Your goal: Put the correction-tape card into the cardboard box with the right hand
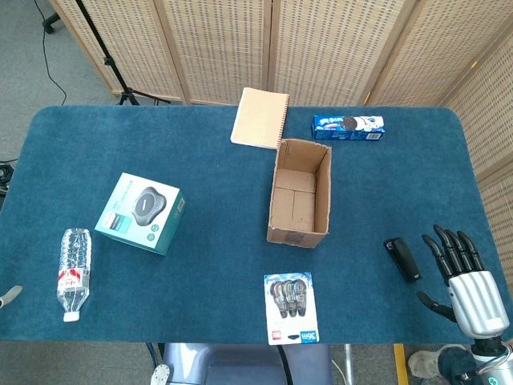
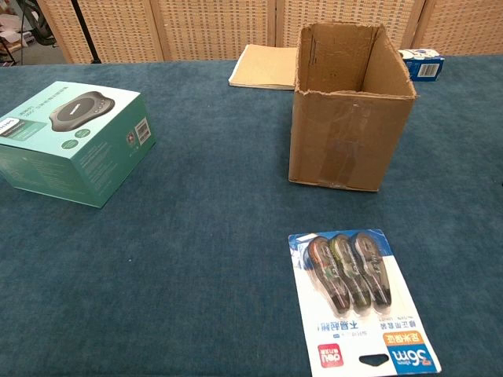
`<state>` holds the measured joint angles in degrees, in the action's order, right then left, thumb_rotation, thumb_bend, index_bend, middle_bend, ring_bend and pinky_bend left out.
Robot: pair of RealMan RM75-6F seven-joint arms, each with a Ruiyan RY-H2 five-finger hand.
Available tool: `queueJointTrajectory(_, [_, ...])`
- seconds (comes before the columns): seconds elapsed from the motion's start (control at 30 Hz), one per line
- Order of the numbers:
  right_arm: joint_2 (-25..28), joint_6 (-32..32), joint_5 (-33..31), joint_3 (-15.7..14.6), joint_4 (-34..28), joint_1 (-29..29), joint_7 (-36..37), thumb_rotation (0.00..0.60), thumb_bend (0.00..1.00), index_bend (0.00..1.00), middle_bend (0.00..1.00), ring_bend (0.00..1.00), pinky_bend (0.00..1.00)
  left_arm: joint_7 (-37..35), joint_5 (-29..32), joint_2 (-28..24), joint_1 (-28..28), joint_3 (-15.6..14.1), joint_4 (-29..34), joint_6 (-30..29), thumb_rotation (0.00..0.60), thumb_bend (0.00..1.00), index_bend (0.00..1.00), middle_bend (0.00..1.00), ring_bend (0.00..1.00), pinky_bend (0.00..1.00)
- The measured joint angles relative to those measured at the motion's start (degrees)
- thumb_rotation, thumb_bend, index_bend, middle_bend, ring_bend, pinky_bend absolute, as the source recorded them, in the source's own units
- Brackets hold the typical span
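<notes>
Flat blue-backed correction-tape card w/ three dispensers, lying on blue-carpeted counter nr front edge, just in front of open-topped brown cardboard box, not touching. Silver-and-black right hand at front-right corner, fingers spread, holding nothing, beside small black stapler-like object. Left hand barely in view.

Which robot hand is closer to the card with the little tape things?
Right. The right hand is open beside the correction-tape card, off to its right. The left hand just shows at the head view's left edge.
</notes>
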<state>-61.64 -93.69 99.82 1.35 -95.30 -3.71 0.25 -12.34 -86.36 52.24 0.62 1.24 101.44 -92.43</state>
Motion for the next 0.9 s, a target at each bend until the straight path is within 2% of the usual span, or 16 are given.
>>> queueJointTrajectory(0.27, [-0.18,1.22,0.22,-0.52,-0.23,-0.24,-1.14,0.6,0.0,0.0,0.0,0.0,0.0,-0.64,-0.05,-0.4,0.0,0.1,0.17,0.63,0.6,0.0,0.0,0.0,0.0,0.0])
queueJointTrajectory(0.43, [-0.29,3.8,3.85,-2.01,-0.89,-1.63,-2.39,0.6,0.0,0.0,0.0,0.0,0.0,-0.56,-0.8,-0.5,-0.18,-0.05,0.67,1.14,0.6,0.0,0.0,0.0,0.0,0.0])
queueJointTrajectory(0.57, [-0.18,9.7,8.56,-3.82,-2.16,-4.88,-3.84,0.6,0.0,0.01,0.0,0.0,0.0,0.66,-0.26,-0.45,-0.37,0.06,1.29,1.75,0.6,0.0,0.0,0.0,0.0,0.0])
queueJointTrajectory(0.7, [-0.34,19.01,11.73,-4.85,-4.72,-10.28,-5.04,0.6,0.0,0.07,0.01,0.0,0.06,1.3,0.57,-0.35,-0.58,0.4,1.63,2.3,0.6,0.0,0.0,0.0,0.0,0.0])
queueJointTrajectory(0.9, [-2.97,32.16,11.05,-3.73,-7.12,-18.18,-7.74,0.6,0.0,0.09,0.02,0.0,0.06,1.64,1.39,-0.33,-0.99,0.63,1.6,3.55,0.6,0.0,0.0,0.0,0.0,0.0])
